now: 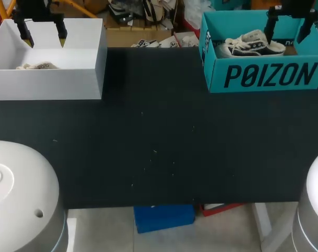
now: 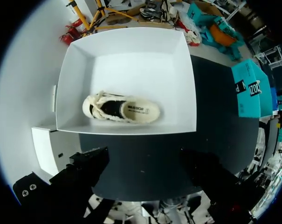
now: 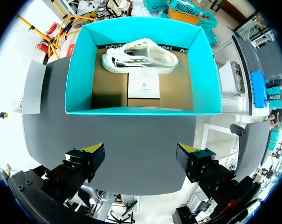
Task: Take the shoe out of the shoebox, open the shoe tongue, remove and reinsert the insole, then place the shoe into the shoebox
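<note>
The cream shoe (image 1: 38,66) sits on the floor of the white box (image 1: 69,79) at the far left of the table (image 1: 159,142). A dark shoe (image 1: 250,46) with white laces lies along the far wall of the teal box (image 1: 264,76) at the far right. The left fingers (image 1: 60,32) hang above the white box, spread wide and holding nothing. The right fingers (image 1: 272,23) hang over the teal box, equally spread and empty. From the left wrist view the cream shoe faces mouth-up, its insole showing.

Either shoe looks light. The cloth upper should be soft and give under pressure, while the rubber sole is the stiff part. I would pinch across the heel collar or the sole's sides. A grip on the loose laces or the tongue would likely let the shoe swing and catch on a box wall. The dark shoe's spot against the wall leaves little room for a finger behind it.
</note>
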Controlling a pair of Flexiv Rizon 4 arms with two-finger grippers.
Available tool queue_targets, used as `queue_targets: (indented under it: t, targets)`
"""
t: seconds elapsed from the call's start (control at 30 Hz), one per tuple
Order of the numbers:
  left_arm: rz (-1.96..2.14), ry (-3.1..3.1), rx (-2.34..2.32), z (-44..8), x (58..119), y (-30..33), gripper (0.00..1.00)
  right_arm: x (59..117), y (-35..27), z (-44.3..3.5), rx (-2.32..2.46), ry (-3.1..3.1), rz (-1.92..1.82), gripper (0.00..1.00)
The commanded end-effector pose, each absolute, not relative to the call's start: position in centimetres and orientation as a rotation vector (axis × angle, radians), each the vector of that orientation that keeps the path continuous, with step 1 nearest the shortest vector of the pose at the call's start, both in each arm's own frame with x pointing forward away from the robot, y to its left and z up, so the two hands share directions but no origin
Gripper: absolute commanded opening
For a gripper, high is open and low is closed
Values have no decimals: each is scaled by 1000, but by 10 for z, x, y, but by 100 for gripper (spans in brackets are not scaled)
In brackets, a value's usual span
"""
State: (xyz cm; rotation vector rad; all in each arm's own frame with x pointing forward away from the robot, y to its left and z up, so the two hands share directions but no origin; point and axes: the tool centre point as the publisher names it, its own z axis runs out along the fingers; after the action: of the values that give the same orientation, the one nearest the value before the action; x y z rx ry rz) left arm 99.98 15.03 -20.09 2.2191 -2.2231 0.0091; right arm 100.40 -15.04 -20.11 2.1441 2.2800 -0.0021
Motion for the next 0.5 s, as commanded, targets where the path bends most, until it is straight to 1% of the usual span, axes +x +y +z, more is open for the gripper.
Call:
queue_targets:
  t: [0.03, 0.13, 0.37, 0.5]
  targets:
    - [5, -2223, 2220, -200, 1000, 150, 100, 1012, -152, -201, 2027, 2380, -44, 100]
    - [5, -2223, 2220, -200, 1000, 150, 100, 1019, -155, -202, 1846, 2520, -36, 100]
    - [5, -2223, 2220, -200, 1000, 150, 100, 1026, -151, -196, 1182, 2888, 41, 100]
    - [5, -2223, 2220, -200, 1000, 150, 100, 1027, -151, -193, 792, 3006, -60, 100]
